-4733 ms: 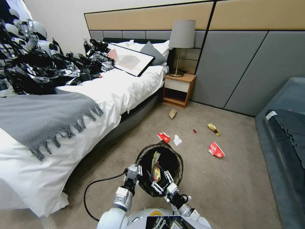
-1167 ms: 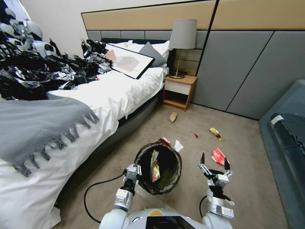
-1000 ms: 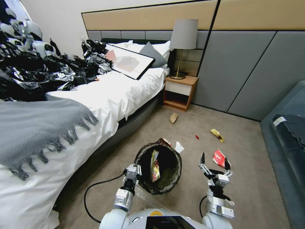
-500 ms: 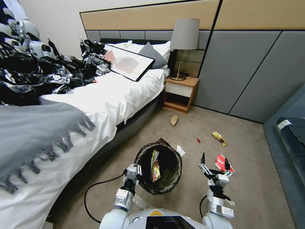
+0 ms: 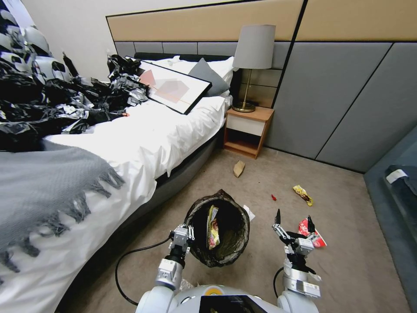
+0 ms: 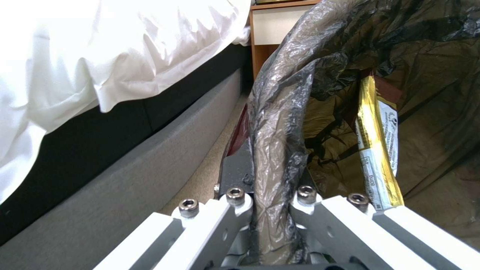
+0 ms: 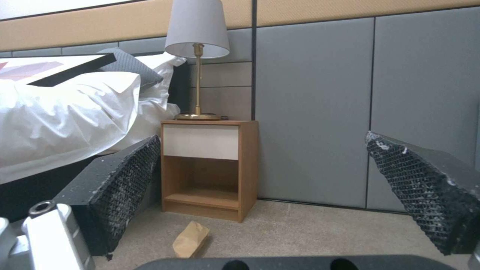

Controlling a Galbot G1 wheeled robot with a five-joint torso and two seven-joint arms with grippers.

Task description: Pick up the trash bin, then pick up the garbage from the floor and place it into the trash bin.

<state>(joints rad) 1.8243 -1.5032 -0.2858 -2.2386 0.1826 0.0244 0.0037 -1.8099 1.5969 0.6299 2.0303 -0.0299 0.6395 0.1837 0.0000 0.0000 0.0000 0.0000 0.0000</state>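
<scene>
One wrapper (image 5: 212,227) is now binned; the bin (image 5: 218,234) is kept pinched by the left gripper (image 5: 187,232), while the right gripper (image 5: 293,219), jaws spread and withdrawn, is brought nearer the red wrapper (image 5: 313,229).

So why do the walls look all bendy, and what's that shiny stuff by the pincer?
Head view: the wide lens bows the wall panels and bed outward. Left wrist view: light glints off the crinkly liner of the trash bin, which the left pincer clamps. Right wrist view: the open right pincer shows its fingertips slightly soft.
</scene>
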